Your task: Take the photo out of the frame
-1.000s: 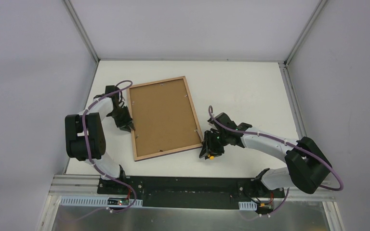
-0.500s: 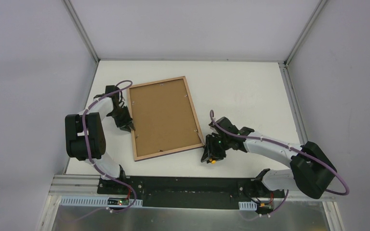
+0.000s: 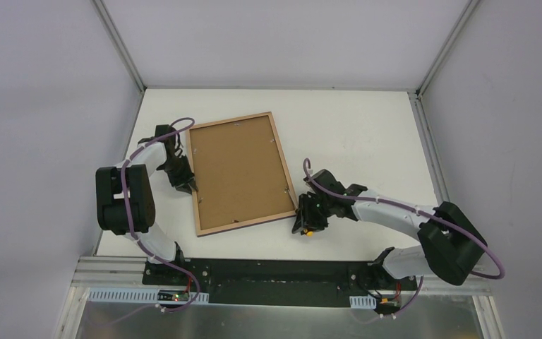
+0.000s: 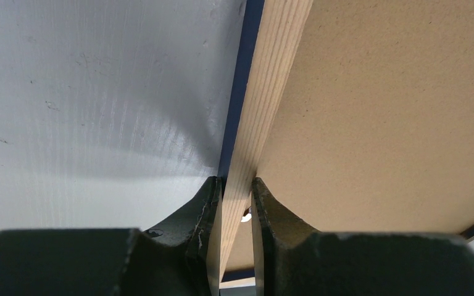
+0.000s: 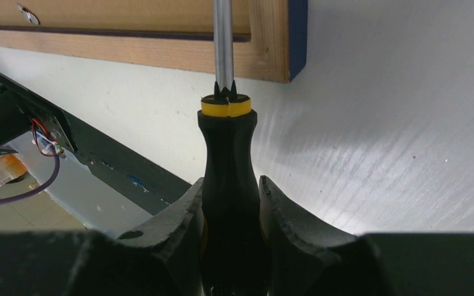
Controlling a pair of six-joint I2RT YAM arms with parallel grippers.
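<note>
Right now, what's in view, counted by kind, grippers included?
Frame: 1
Board: 1
Screwdriver: 1
Grippers: 2, left gripper and right gripper
Total: 5

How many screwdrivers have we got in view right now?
1 screwdriver. It is clamped in the right tool, black handle with a yellow collar, its metal shaft crossing the frame's wooden back near a corner. None shows elsewhere.

The frame (image 3: 240,173) covers the table's (image 3: 367,127) left-middle; far right is open.
</note>
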